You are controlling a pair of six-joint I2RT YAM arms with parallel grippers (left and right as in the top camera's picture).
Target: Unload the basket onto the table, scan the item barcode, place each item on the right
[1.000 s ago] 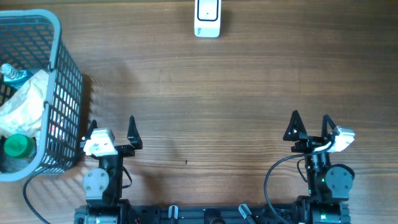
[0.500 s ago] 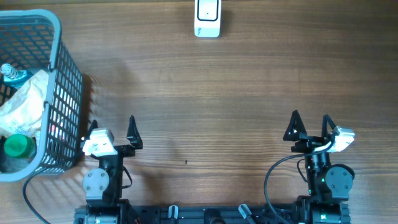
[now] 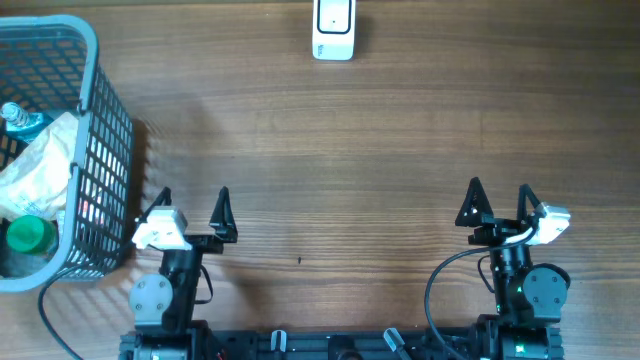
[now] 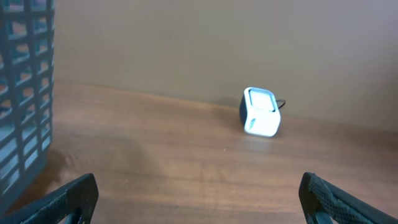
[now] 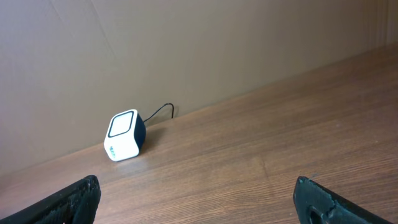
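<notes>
Claws first: my left gripper (image 3: 192, 200) stands with its fingers spread wide and nothing between them, nearer to me than the scanner (image 3: 333, 28) and off to its left. My right gripper (image 3: 499, 195) is spread just as wide and just as empty, also on the near side of the scanner but off to its right. The two are well apart from each other.

Left of the scanner and nearer than it sits the grey mesh basket (image 3: 100, 170), cut off by the left edge of the overhead view. Its near corner is just beside my left gripper's outer finger; I cannot tell whether they touch. Inside, closest to me, a green-capped bottle (image 3: 28, 235) stands cap up. Beyond it lies a crumpled pale bag (image 3: 40, 165), and farthest back a clear bottle (image 3: 15, 118) leans against the basket wall. I see no barcode on any of them from here.

Bare wood of the table (image 3: 350, 150) runs from both grippers all the way to the scanner, and on past it to the right.

At the far edge of the table stands the scanner itself, a small white block with a dark back. From overhead its long axis runs away from me. Its window face tilts up and toward my side. A thin cable (image 5: 163, 111) leaves its back, and a plain brown wall (image 5: 186, 50) rises right behind it.
</notes>
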